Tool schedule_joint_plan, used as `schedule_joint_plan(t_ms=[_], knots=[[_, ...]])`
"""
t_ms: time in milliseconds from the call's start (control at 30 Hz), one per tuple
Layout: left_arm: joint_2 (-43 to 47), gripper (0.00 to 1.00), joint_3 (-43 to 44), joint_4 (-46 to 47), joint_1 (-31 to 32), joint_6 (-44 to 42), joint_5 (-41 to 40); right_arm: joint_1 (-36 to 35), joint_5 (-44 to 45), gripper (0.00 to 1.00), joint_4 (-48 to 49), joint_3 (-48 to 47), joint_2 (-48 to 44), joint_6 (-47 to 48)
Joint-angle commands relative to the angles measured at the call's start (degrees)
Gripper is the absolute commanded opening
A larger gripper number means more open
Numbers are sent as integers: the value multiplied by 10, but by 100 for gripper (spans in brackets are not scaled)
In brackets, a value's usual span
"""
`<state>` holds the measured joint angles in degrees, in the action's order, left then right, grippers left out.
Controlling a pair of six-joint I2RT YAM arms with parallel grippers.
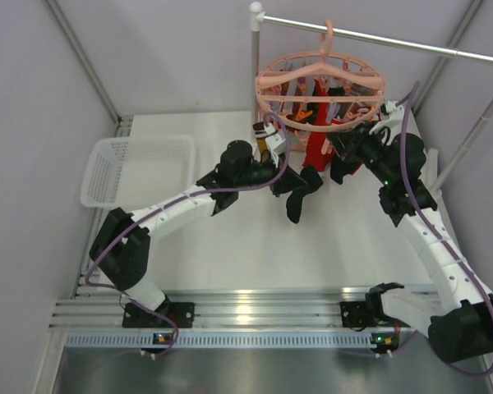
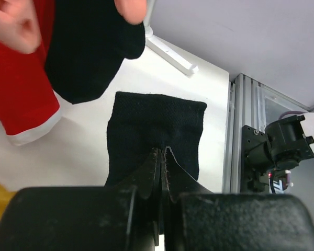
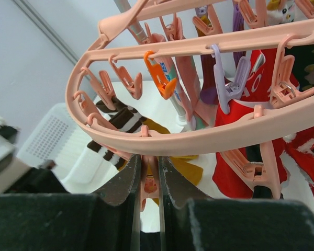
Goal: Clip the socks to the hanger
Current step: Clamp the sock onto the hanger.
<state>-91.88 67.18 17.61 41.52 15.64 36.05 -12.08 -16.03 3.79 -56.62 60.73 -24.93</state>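
Left claw is pinched tight on the edge of 1 black fabric sock, fingers together w/ no gap. The sock hangs from the claw just beside & below the near-left rim of the round salmon-pink plastic drying hanger. The hanger hangs by its top hook from a grey metal rod at the back right.

Right claw is up at the hanger's lower ring. It is narrow, its 2 fingers set either side of 1 small salmon-pink plastic clip that dangles under the ring, & touching it.

Hanging from the hanger: a red fabric sock, a 2nd black sock & a brown-&-white striped sock. An orange clip & a pale purple clip sit on the ring.

A white mesh plastic basket stands on the white counter at left, well apart from both claws.
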Motion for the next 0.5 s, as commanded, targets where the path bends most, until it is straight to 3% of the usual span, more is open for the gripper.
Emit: schedule_joint_plan(t_ms=[0, 233, 467], knots=[[-23, 0, 5, 102, 14, 26, -44, 9, 0, 0, 24, 1, -24, -15], [-63, 0, 11, 194, 15, 47, -99, 9, -1, 0, 18, 9, -32, -17], [-91, 0, 36, 229, 15, 69, -105, 9, -4, 0, 27, 15, -27, -25]])
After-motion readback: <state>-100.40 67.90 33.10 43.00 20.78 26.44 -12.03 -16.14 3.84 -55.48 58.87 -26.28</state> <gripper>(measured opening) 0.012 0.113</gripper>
